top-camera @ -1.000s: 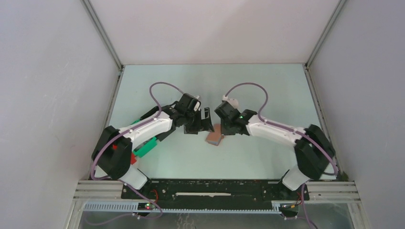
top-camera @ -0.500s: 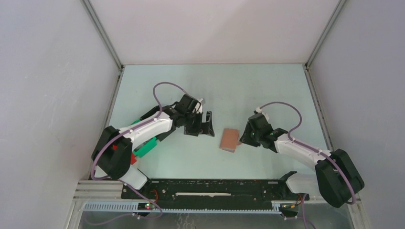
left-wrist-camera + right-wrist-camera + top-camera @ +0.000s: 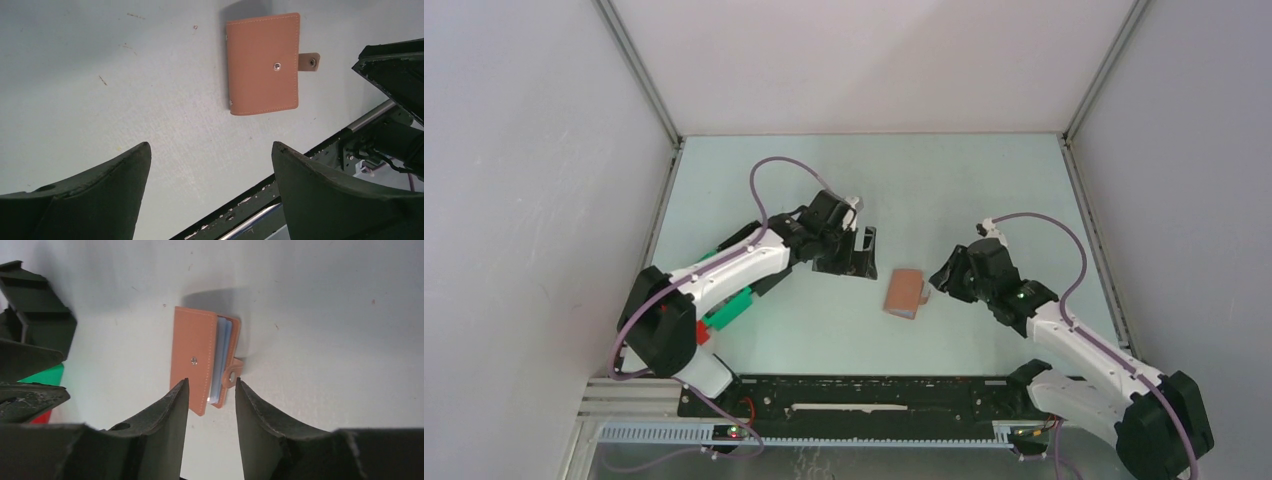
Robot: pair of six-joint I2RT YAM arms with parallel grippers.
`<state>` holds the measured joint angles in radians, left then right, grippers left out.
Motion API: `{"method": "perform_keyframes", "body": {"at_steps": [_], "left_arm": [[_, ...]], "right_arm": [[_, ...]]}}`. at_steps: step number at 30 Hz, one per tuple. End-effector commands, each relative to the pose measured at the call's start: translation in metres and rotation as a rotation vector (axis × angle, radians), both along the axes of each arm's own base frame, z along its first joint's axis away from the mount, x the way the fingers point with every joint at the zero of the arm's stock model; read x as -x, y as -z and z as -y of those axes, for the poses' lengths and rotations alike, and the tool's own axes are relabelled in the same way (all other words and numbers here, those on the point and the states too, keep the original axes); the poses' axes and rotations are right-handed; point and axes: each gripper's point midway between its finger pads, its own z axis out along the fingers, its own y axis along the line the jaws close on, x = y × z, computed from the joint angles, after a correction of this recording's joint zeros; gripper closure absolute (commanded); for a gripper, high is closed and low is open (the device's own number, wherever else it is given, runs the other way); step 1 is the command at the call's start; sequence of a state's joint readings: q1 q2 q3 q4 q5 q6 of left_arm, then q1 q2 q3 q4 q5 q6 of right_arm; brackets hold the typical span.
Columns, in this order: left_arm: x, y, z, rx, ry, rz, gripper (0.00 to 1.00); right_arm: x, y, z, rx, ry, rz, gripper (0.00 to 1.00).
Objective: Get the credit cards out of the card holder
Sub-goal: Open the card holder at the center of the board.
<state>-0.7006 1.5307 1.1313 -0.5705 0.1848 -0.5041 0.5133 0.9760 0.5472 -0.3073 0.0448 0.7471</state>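
The tan card holder (image 3: 906,293) lies folded on the table between the two arms, snap side up, its tab (image 3: 310,61) sticking out toward the right arm. Pale blue credit cards (image 3: 221,357) show edge-on between its covers. My right gripper (image 3: 944,282) hovers just right of the holder, jaws partly apart and open; in the right wrist view its tips (image 3: 211,381) frame the holder's (image 3: 195,360) near end without gripping it. My left gripper (image 3: 864,255) stands wide open left of the holder (image 3: 263,62), with only bare table between its tips (image 3: 210,146).
A green bin (image 3: 739,305) and a red bin (image 3: 702,333) sit under the left arm. The black base rail (image 3: 874,395) runs along the near edge. Grey walls close in the table on the left, right and back.
My right gripper opened and let go of the card holder, then drew back to the right. The holder now lies on the table, slightly further right. The left gripper shifted a little.
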Motion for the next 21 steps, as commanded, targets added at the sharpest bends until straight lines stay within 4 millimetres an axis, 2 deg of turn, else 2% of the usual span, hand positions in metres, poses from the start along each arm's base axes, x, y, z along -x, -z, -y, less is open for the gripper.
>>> {"method": "perform_keyframes", "body": {"at_steps": [1,4,6,9,13,16,21], "left_arm": [[-0.009,-0.023,0.007,-0.03,-0.009,0.088,0.05],[-0.012,-0.026,0.008,-0.033,-0.028,0.1,0.06],[-0.012,-0.027,0.009,-0.028,-0.019,0.107,0.06],[-0.009,-0.027,0.013,-0.016,0.021,0.104,0.05],[-0.01,-0.025,0.005,-0.055,0.009,0.108,0.05],[-0.01,-0.025,-0.001,-0.067,-0.013,0.119,0.05],[-0.011,-0.03,-0.015,-0.098,-0.052,0.129,0.05]], "right_arm": [[0.0,-0.016,-0.009,-0.075,-0.007,0.015,0.52],[-0.001,-0.029,-0.028,-0.162,-0.053,0.031,0.52],[-0.003,-0.03,-0.036,-0.177,-0.07,0.032,0.52],[-0.009,-0.018,-0.044,-0.155,-0.088,0.009,0.47],[-0.014,-0.004,-0.052,-0.159,-0.11,-0.041,0.44],[-0.015,0.006,-0.052,-0.144,-0.093,-0.074,0.37],[-0.014,0.014,-0.064,-0.164,-0.156,-0.092,0.37]]}}
